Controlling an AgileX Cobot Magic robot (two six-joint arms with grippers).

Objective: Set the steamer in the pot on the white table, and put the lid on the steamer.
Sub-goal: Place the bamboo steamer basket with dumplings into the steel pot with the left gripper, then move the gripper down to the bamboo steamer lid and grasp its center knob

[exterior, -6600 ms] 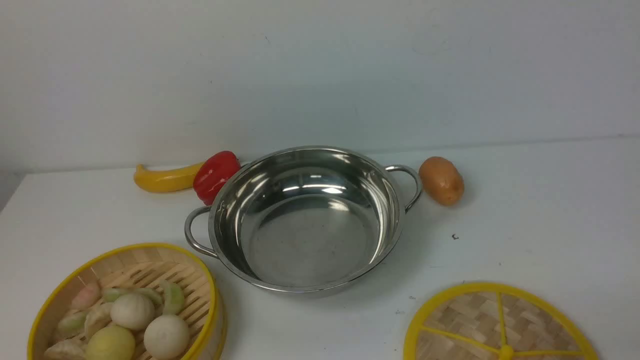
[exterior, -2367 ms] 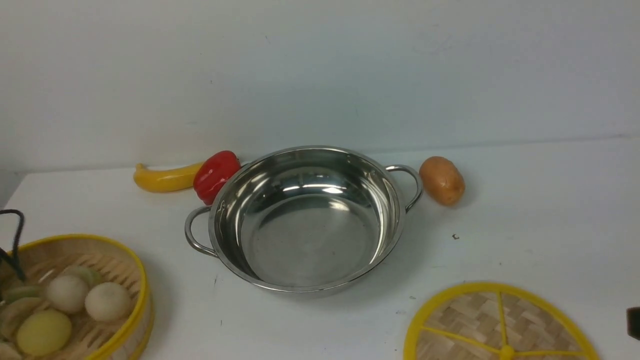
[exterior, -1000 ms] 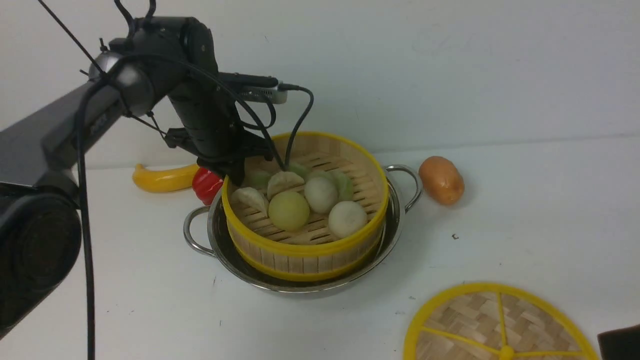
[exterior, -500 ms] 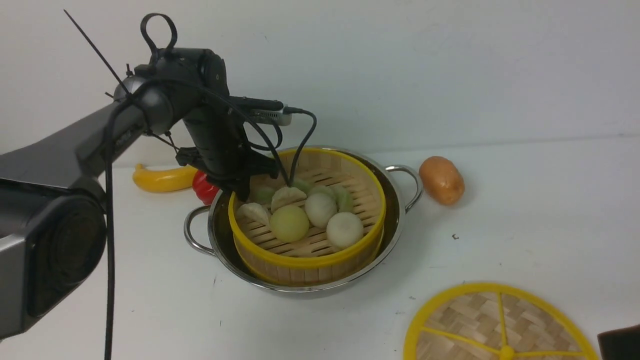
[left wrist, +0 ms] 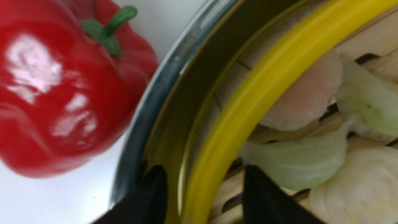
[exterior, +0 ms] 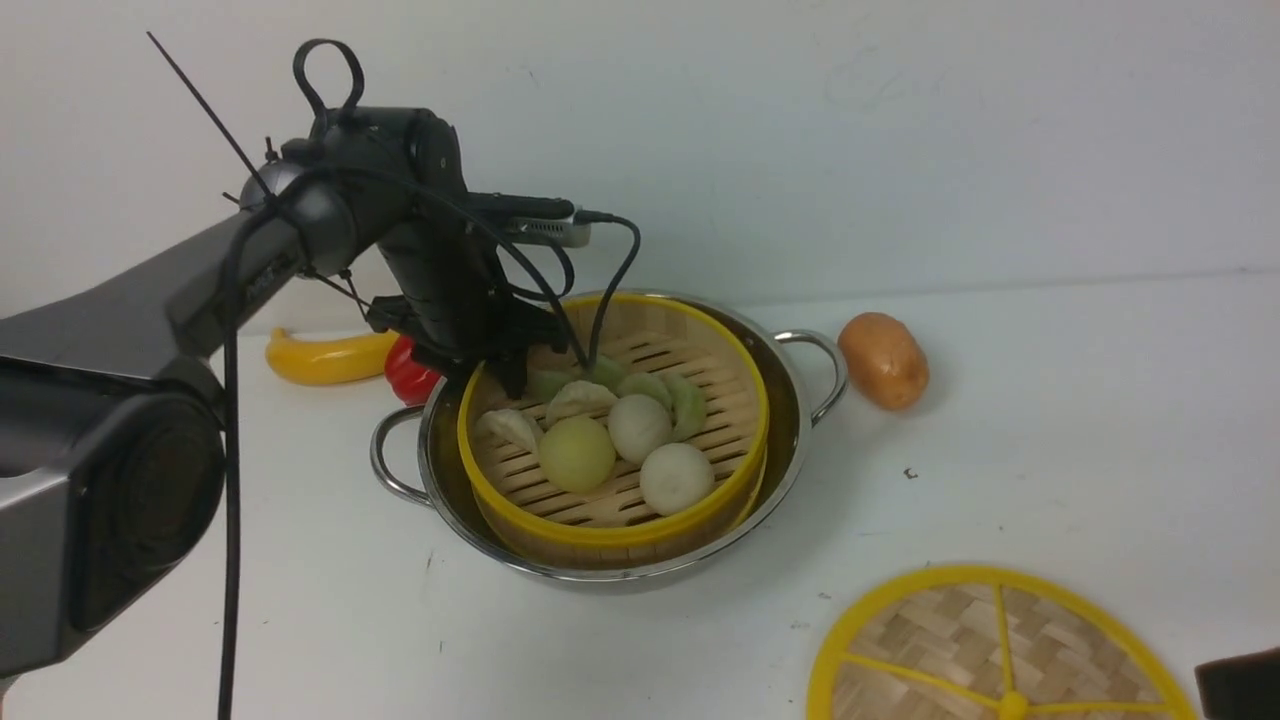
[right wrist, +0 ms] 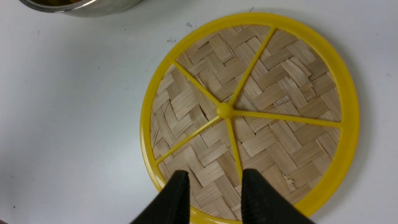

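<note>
The steamer (exterior: pixel 610 535), a yellow-rimmed bamboo basket holding several buns and dumplings, sits inside the steel pot (exterior: pixel 792 440) on the white table (exterior: pixel 1050 450). My left gripper (exterior: pixel 495 370) is at the steamer's far-left rim. In the left wrist view the left gripper (left wrist: pixel 203 174) is open, one finger (left wrist: pixel 154 186) outside the yellow rim (left wrist: pixel 248 99) and the other inside, with gaps on both sides. The lid (exterior: pixel 950 640) lies flat at the front right. My right gripper (right wrist: pixel 214 177) hovers open over the lid (right wrist: pixel 279 93), near its edge, holding nothing.
A red pepper (exterior: pixel 405 372) and a yellow banana (exterior: pixel 320 358) lie just behind and left of the pot, the pepper (left wrist: pixel 62 87) close to its rim. A brown potato (exterior: pixel 882 360) rests beside the pot's right handle (exterior: pixel 820 365).
The steamer has sunk lower into the pot and settled. My left gripper's fingers have parted from its rim. The right gripper has moved, but the lid has not moved.
</note>
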